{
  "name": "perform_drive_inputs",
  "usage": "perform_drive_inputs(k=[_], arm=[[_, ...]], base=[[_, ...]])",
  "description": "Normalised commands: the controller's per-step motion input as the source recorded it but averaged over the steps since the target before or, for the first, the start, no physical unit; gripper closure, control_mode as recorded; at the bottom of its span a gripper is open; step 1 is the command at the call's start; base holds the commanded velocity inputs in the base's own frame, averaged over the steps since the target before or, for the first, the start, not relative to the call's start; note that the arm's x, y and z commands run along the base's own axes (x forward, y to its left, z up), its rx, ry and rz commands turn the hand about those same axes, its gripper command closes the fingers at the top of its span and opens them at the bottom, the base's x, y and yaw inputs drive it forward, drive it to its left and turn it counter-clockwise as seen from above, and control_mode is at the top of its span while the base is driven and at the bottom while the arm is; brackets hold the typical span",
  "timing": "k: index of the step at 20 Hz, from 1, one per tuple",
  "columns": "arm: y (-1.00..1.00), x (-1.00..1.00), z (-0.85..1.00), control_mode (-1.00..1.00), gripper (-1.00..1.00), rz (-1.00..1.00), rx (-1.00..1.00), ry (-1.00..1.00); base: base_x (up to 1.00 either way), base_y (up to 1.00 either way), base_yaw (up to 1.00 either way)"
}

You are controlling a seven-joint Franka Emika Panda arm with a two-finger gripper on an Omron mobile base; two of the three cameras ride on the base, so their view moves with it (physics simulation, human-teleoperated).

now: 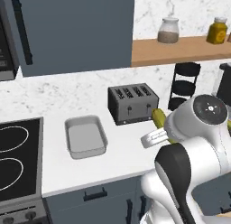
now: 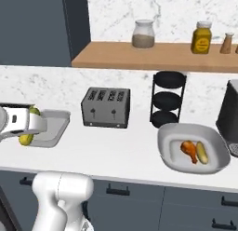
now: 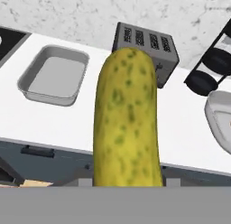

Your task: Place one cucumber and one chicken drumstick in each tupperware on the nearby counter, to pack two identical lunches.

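In the left base view the gripper (image 1: pixel 159 133) is closed on a yellow-green cucumber (image 1: pixel 158 117) and holds it above the white counter (image 1: pixel 117 151), just in front of the right end of the grey toaster (image 1: pixel 132 102). The empty tupperware (image 1: pixel 85 136) lies to the left of the toaster, well apart from the gripper. A black tiered rack (image 1: pixel 182 85) stands right of the toaster, and a stove top (image 1: pixel 18 160) is at the left edge.

In the right base view the gripper (image 2: pixel 21 124) with the cucumber (image 2: pixel 28 127) is at the left edge, in front of the empty tupperware (image 2: pixel 52 127). At the right a second tupperware (image 2: pixel 193 148) contains a chicken drumstick (image 2: pixel 189 150) and a second cucumber (image 2: pixel 201 152), side by side.

In the hand view the cucumber (image 3: pixel 127 123) rises from the bottom between the fingers and covers part of the toaster (image 3: pixel 146 49). The empty tupperware (image 3: pixel 55 74) lies to the upper left on the counter (image 3: pixel 67 121).
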Motion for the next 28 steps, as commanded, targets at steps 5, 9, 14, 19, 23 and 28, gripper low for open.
perform_drive_inputs(k=[5,9,14,19,23,28], arm=[[0.00,0.00,0.00,1.00,1.00,0.00,0.00,0.00],[0.43,0.31,-0.19,-1.00,1.00,0.00,-0.07,0.07],[0.40,0.79,-0.54,-1.00,1.00,0.01,-0.01,0.22],[0.23,1.00,-0.67,-1.00,1.00,0.00,0.13,0.09],[0.26,0.85,-0.96,-1.00,1.00,0.00,0.13,0.00],[0.32,0.89,-0.61,-1.00,1.00,0.00,0.05,0.04]], base=[[0.72,1.00,-0.04],[0.31,0.50,-0.02],[0.00,0.00,0.00],[0.00,0.00,0.00],[0.00,0.00,0.00],[0.00,0.00,0.00]])
